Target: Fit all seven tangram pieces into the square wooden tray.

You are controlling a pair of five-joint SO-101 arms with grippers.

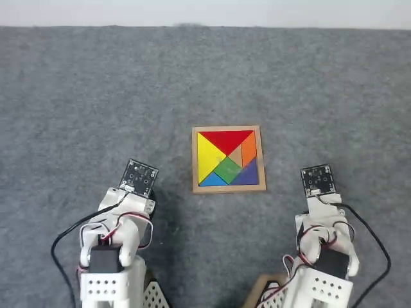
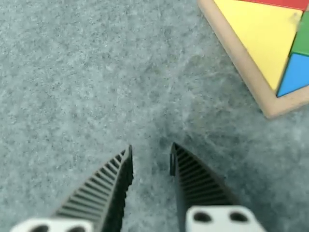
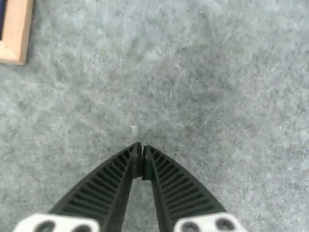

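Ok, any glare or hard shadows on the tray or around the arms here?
High view: flat, even light, no glare on the tray, only a soft shadow beside the left arm. Left wrist view: the yellow piece is evenly lit, faint shadow under the left end effector. Right wrist view: no hard shadow around the right end effector.

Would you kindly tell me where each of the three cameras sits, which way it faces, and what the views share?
High view: fixed overhead, looking down on the tray and grey mat; left arm and right arm show nearest.
Left wrist view: on its arm, facing the mat past the open left gripper, tray corner beyond.
Right wrist view: likewise, past the shut right gripper.
Shared: all see the tray.
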